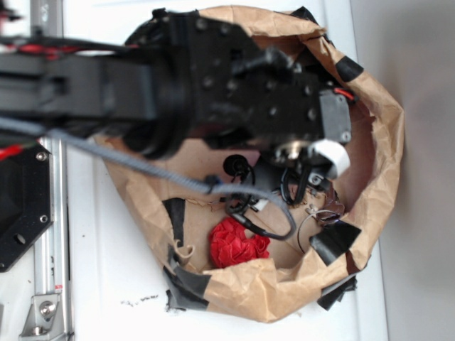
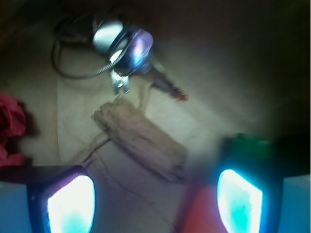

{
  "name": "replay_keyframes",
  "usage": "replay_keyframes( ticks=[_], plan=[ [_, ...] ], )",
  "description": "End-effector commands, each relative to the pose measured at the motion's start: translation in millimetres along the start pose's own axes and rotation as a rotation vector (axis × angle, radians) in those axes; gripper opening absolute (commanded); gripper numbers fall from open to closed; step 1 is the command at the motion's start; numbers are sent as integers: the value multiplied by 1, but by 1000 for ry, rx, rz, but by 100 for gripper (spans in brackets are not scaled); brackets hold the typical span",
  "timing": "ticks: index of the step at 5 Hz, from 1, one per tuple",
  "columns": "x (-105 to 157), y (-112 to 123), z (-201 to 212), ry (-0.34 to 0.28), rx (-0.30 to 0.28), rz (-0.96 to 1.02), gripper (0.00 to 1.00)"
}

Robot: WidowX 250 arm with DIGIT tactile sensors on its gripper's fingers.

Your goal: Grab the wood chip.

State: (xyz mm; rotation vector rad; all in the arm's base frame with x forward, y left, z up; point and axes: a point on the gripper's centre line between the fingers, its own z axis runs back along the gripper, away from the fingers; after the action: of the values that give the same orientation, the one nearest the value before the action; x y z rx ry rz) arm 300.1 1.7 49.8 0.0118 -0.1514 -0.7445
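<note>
The wood chip [image 2: 138, 138] is a flat, rough brown sliver lying slantwise on the brown paper in the middle of the wrist view. My gripper [image 2: 154, 196] is open, with nothing between its two glowing fingers. One fingertip [image 2: 73, 201] is low on the left, the other low on the right. The chip's near end lies just beyond the gap, closer to the right finger. In the exterior view the black arm covers the chip, and my gripper [image 1: 302, 186] reaches down into the paper bag [image 1: 384, 114].
A metal key ring with a wire loop [image 2: 119, 46] and a small brown red-tipped piece [image 2: 167, 87] lie beyond the chip. A red crumpled thing [image 1: 237, 244] sits to the left. A blurred orange and green object [image 2: 204, 213] lies by the right finger. The bag's walls ring the space.
</note>
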Motion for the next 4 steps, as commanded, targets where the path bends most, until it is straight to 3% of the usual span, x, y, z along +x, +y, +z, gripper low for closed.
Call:
replay_keyframes(
  ticks=[1, 3, 4],
  plan=[
    [34, -10, -21, -32, 46, -83, 100],
    [51, -50, -34, -28, 75, -166, 100],
    [52, -50, -37, -2, 82, -122, 100]
  ],
)
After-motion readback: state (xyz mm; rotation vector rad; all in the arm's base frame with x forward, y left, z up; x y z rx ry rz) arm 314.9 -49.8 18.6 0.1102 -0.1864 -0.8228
